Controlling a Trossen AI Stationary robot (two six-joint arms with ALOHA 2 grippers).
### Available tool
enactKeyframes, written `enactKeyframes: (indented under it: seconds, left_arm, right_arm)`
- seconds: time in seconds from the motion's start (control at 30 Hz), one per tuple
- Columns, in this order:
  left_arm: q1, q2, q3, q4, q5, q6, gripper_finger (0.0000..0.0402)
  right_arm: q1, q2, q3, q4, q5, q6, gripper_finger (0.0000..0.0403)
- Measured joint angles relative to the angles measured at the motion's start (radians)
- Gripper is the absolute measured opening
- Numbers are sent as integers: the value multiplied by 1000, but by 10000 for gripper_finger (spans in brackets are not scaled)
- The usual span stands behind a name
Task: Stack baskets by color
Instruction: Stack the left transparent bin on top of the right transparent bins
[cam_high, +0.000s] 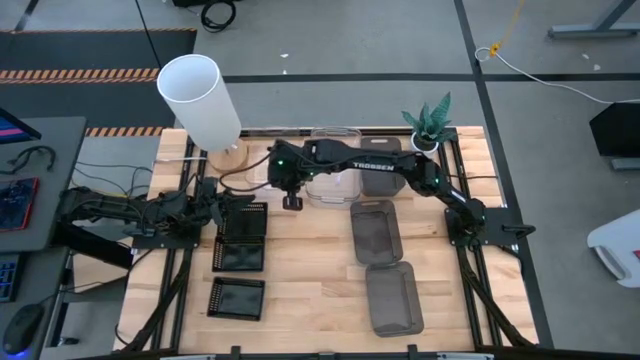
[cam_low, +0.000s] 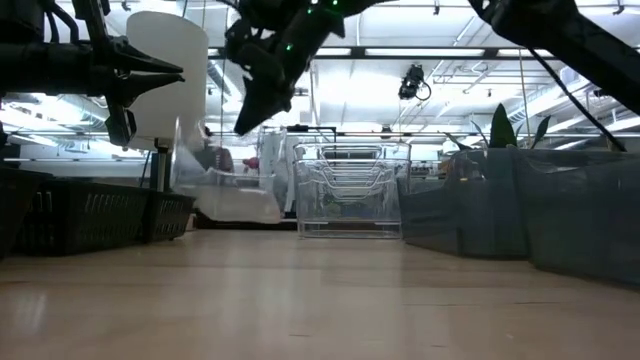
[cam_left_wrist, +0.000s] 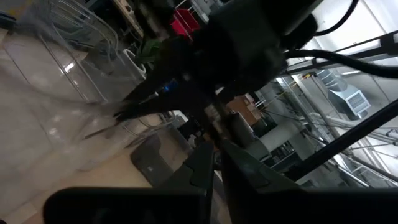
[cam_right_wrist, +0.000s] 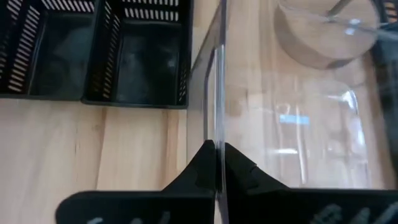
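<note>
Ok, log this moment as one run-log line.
right gripper: shut on clear basket wall, lifted | left gripper: waiting beside black baskets | smoky baskets: unstacked

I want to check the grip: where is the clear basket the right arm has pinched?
In the high view the clear basket is at the table's far middle, right of the lamp base, its wall between the right gripper's fingers, beside the black baskets.

You have three black grid baskets (cam_high: 241, 240), three smoky grey bins (cam_high: 375, 230) and at least two clear bins (cam_high: 330, 180), one of them pinched at its wall between the right gripper's (cam_right_wrist: 217, 163) jaws. One white lamp (cam_high: 200, 98), one potted plant (cam_high: 430, 122).
</note>
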Motion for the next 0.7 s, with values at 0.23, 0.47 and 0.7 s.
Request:
enactKeyframes:
  seconds: [0.23, 0.47, 0.7]
  left_arm:
    - [0, 0, 0, 1, 0, 0, 28]
    - [0, 0, 0, 1, 0, 0, 35]
    - [0, 0, 0, 1, 0, 0, 31]
  right_arm:
    - [0, -53, 6, -48, 61, -6, 4]
    - [9, -153, 6, -64, 117, -5, 4]
    - [31, -270, 6, -183, 174, 23, 5]
